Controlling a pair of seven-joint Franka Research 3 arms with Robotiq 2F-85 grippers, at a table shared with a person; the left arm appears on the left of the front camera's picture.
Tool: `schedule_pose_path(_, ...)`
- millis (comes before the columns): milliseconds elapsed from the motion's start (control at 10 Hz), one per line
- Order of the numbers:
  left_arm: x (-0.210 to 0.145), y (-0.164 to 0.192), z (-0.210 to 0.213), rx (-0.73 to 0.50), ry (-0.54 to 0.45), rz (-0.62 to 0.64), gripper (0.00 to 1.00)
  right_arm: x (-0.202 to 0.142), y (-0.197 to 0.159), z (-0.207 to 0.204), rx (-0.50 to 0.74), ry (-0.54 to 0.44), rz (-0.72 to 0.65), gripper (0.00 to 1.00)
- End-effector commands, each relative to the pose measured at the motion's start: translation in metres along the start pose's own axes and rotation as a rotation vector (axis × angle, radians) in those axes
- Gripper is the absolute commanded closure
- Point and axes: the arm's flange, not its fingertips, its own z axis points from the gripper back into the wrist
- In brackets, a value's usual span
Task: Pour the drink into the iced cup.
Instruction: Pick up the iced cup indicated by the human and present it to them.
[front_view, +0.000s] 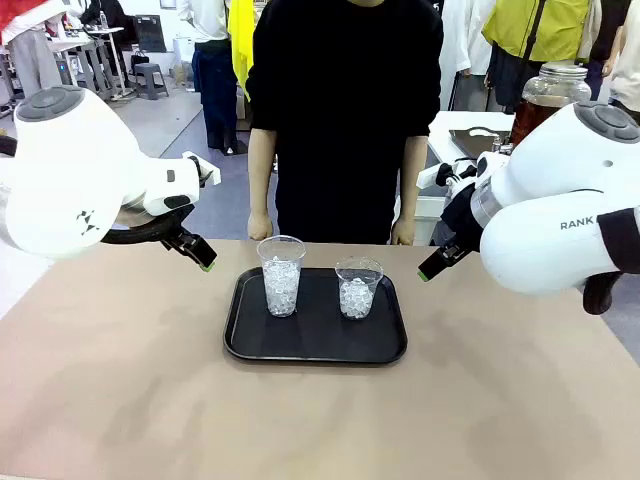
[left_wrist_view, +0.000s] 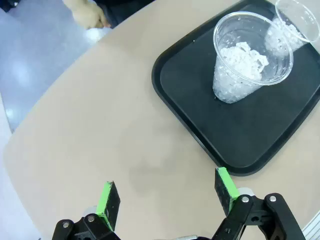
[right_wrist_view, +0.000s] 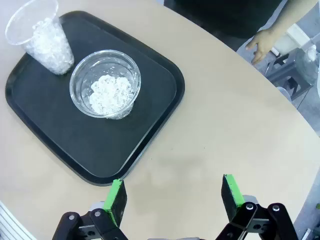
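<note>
L tool (left_wrist_view: 167, 192): pads spread wide, nothing btwn them; hung over bare surface (front_view: 120, 400) near tray's L side
R tool (right_wrist_view: 173, 195): also spread & empty; hung over the surface near tray's R side
Why so: arms sat mirrored either side of tray, both angled in twd the cups. Read as a ready pose that left the middle free for whichever arm acts
Tray (front_view: 315, 335): black, centred btwn arms; prob there to catch spills & keep cups together
Tall cup (front_view: 281, 275): clear plastic, upright, part-filled w/ ice, on tray's L half
Short cup (front_view: 358, 287): clear, upright, ice in lower part, just beside tall cup, apart from it; couldn't tell which cup the task meant
Drink (front_view: 530, 118): amber-brown, inside big lidded glass jar (front_view: 552, 85) at far R, base hidden behind R arm, off the work surface
Drink vs tools: well apart from both; R tool nearer, L tool across the tray from it; no pouring vessel near either
Person (front_view: 345, 110): stood at far edge, hands (front_view: 260, 226) low by surface edge, appeared empty
Judgement: pour not yet begun; drink needed bringing over first
</note>
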Motion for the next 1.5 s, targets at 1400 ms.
schedule_pose_path(1400, 0.049, 0.023, 0.062, -0.116, -0.073, 0.112, 0.00, 0.040, -0.033, 0.068, 0.259, 0.000, -0.104, 0.00)
